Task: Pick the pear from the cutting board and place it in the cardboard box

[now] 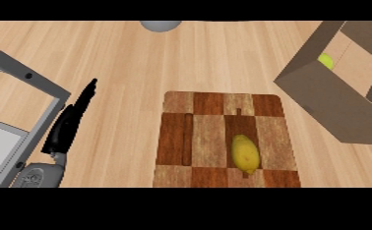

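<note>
A yellow pear (245,153) lies on the checkered wooden cutting board (210,126), toward its near right part. The cardboard box (327,89) stands open at the right edge of the view, and a small yellow-green thing (326,60) shows inside it. My left hand (69,123) is at the left, fingers straight and pointing away from me, well apart from the board and holding nothing. My right hand shows nowhere in the view.
A grey framed structure (33,84) runs along the left edge next to my left forearm (40,175). A grey rounded object (161,25) sits at the far edge of the wooden counter.
</note>
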Robot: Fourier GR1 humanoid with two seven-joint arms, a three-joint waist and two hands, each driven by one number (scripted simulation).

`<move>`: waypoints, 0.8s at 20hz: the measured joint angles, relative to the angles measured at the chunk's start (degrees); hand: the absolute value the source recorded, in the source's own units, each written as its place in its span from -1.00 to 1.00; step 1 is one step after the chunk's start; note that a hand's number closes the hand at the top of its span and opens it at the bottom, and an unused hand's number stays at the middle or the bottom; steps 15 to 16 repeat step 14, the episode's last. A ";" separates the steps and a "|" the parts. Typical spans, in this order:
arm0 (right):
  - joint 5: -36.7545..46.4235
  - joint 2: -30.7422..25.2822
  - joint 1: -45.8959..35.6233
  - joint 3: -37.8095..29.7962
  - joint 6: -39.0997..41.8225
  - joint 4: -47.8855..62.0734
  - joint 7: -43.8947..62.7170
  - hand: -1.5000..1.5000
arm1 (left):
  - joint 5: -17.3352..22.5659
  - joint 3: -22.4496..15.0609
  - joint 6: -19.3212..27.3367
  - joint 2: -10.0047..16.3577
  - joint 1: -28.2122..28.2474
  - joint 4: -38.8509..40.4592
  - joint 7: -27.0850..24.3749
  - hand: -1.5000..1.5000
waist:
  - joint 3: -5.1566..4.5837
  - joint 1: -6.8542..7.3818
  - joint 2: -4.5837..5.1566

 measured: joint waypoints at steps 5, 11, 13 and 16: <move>-6.32 1.18 8.43 -3.23 0.11 -5.96 -5.56 -1.00 | -0.93 0.81 -0.03 -0.83 -1.28 1.83 -0.40 0.00 | -0.14 -0.30 -0.06; -12.63 0.72 14.94 -5.18 1.32 -7.16 -10.35 -1.00 | -2.13 1.45 -0.83 -1.94 -0.62 0.94 -0.55 0.00 | 0.01 -0.02 0.03; -14.58 0.64 17.15 -5.93 2.38 -6.57 -12.71 -1.00 | -2.38 1.46 -1.43 -2.08 -0.55 -0.30 0.60 0.00 | 0.08 0.06 0.07; -15.44 -0.01 17.95 -6.13 3.19 -6.20 -13.36 -1.00 | -2.83 1.46 -1.33 -2.46 -0.84 -0.20 0.87 0.00 | 0.12 0.07 0.10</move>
